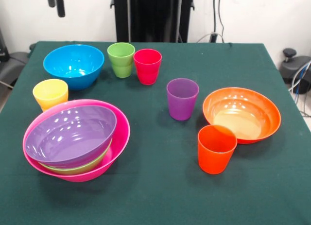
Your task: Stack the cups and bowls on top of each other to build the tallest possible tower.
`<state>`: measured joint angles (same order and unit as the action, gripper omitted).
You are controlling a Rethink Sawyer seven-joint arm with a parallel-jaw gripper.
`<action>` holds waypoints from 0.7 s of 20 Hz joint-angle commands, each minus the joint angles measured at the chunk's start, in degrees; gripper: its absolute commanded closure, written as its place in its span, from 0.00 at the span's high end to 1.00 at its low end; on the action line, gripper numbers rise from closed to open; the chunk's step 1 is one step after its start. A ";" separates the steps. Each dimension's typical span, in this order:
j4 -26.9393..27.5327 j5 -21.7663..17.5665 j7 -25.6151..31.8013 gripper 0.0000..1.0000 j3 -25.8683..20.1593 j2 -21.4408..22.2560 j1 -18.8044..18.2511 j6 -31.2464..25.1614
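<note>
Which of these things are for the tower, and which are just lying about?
For the job: pink bowl nesting green bowl and purple bowl; blue bowl; orange bowl; yellow, green, red, purple, orange cups.
Lying about: cables.

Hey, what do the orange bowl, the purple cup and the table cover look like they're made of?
Orange bowl: likely glossy plastic, with bright highlights on its inner wall. Purple cup: probably plastic too, with a duller sheen and slightly see-through walls. Table cover: looks like dark green matte cloth, with no glare.

White wall (252, 11), dark green tablecloth (160, 186), cables (218, 16) hanging behind, black chair (294, 64) beside table.
</note>
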<state>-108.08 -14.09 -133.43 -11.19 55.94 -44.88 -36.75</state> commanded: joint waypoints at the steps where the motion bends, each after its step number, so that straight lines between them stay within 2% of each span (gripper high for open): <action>1: -12.00 -6.28 6.40 1.00 -4.34 -2.69 -0.65 11.20; 8: -13.84 -7.14 4.88 1.00 -4.36 -3.67 -1.54 14.11; 14: -14.26 -9.02 1.69 1.00 -2.22 -7.40 -0.07 18.85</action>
<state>-118.44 -17.80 -133.43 -11.19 54.44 -46.46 -22.81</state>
